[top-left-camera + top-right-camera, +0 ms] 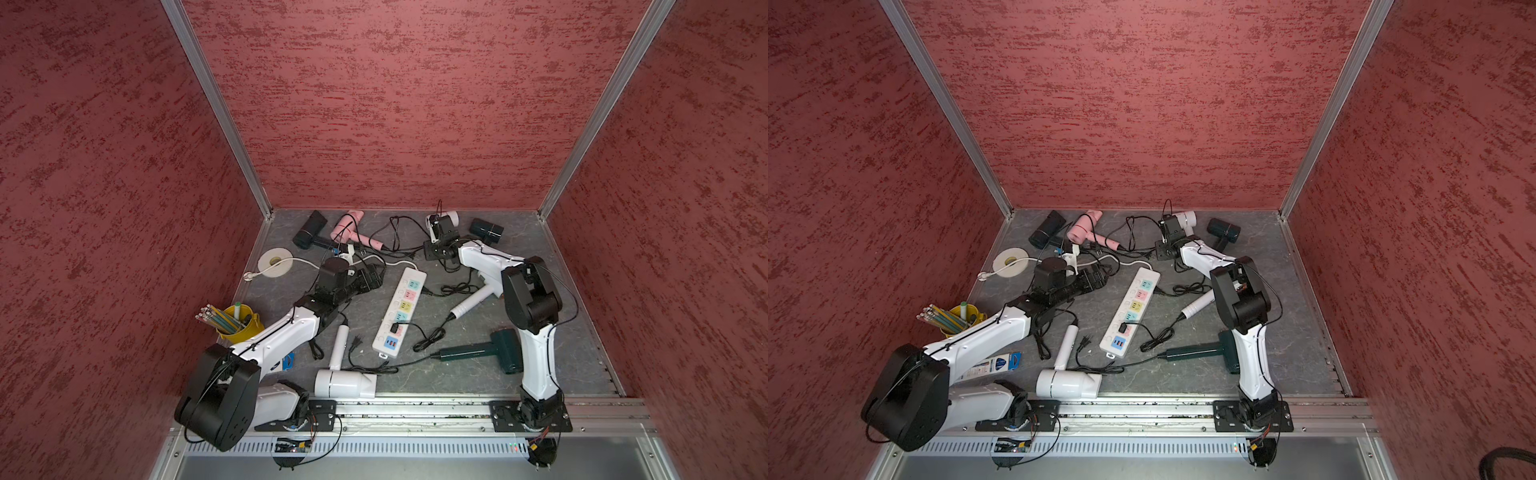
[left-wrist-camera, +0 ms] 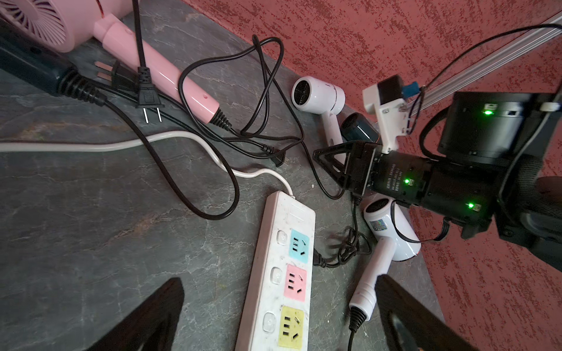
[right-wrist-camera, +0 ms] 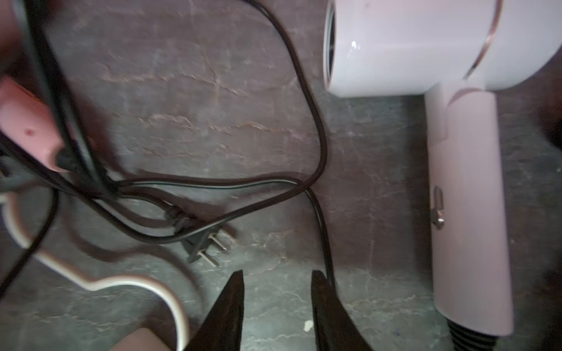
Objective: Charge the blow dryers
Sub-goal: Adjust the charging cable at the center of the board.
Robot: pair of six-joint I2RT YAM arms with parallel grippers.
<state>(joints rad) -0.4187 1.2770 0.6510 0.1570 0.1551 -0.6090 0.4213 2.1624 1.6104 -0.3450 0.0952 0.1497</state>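
Several blow dryers lie around the power strip [image 1: 401, 316]: black [image 1: 309, 232], pink [image 1: 353, 230], white [image 1: 451, 217] and dark teal [image 1: 488, 232] at the back, white [image 1: 473, 301] and dark green [image 1: 498, 351] on the right, and white [image 1: 345, 382] in front. My left gripper [image 1: 368, 280] [image 2: 278, 279] hovers wide open to the left of the strip's far end [image 2: 286, 243]. Low at the back, beside the white dryer [image 3: 456, 121], my right gripper [image 1: 428, 251] [image 3: 278, 275] has narrow jaws with only bare table between them. A loose plug [image 3: 202, 246] lies just ahead of it. One black cord [image 3: 327, 258] runs along the outside of one finger.
A yellow cup of pencils [image 1: 241, 322], a tape roll [image 1: 274, 261] and a blue packet [image 1: 289, 361] sit on the left. Tangled black cords [image 1: 399, 237] and the strip's white cable [image 2: 121, 142] cross the back. Red walls close three sides.
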